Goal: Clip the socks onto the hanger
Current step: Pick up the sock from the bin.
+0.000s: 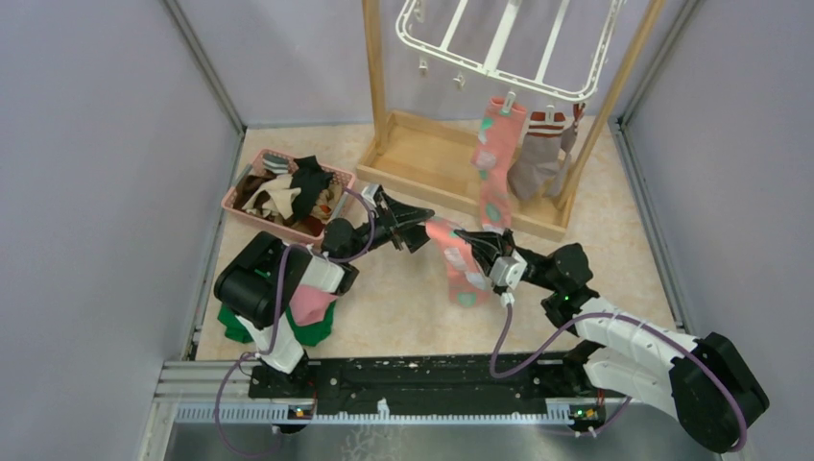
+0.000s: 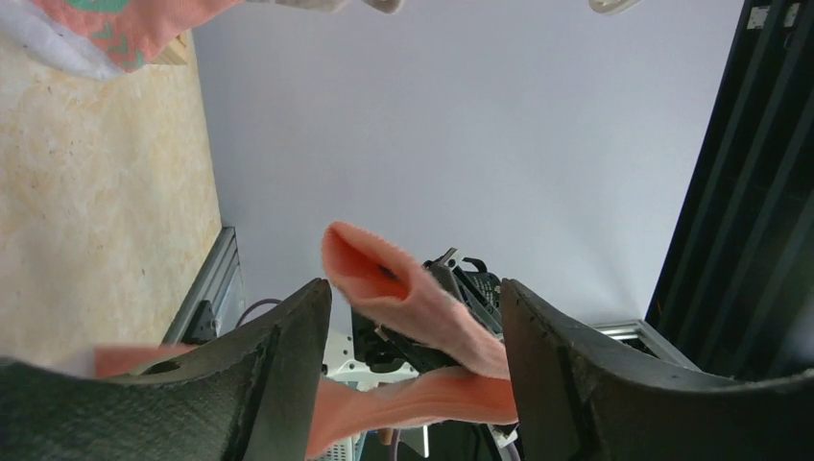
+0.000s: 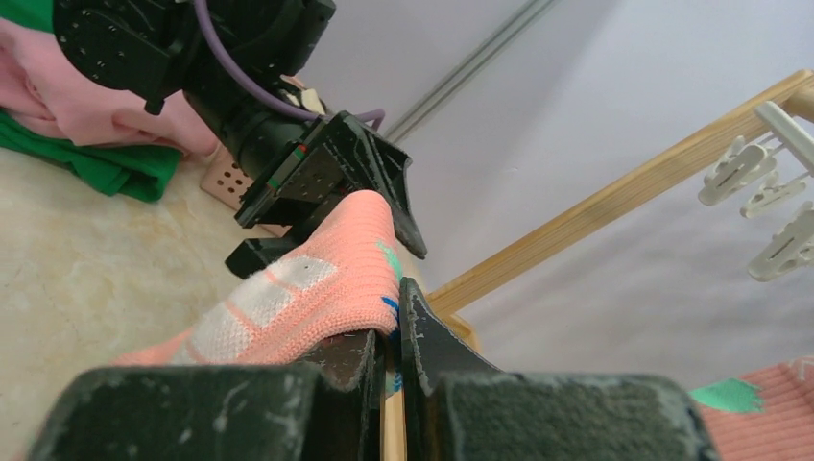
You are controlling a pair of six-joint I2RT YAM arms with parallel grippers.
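Observation:
A salmon pink sock (image 1: 459,266) with teal and white shapes hangs between my two grippers above the table. My right gripper (image 1: 477,240) is shut on its upper edge; in the right wrist view the jaws (image 3: 394,322) pinch the knit fabric (image 3: 307,288). My left gripper (image 1: 427,224) stands open around the sock's cuff (image 2: 403,298), which lies between the fingers (image 2: 288,365) and touches the right one. The white hanger (image 1: 499,43) hangs at the back with a matching salmon sock (image 1: 494,163) and a grey-brown sock (image 1: 538,158) clipped to it.
A pink basket (image 1: 242,187) with several socks stands at the back left. A wooden frame stand (image 1: 437,158) holds the hanger. Green and pink cloths (image 1: 312,317) lie under the left arm. Free clips (image 3: 758,182) dangle from the hanger's rim.

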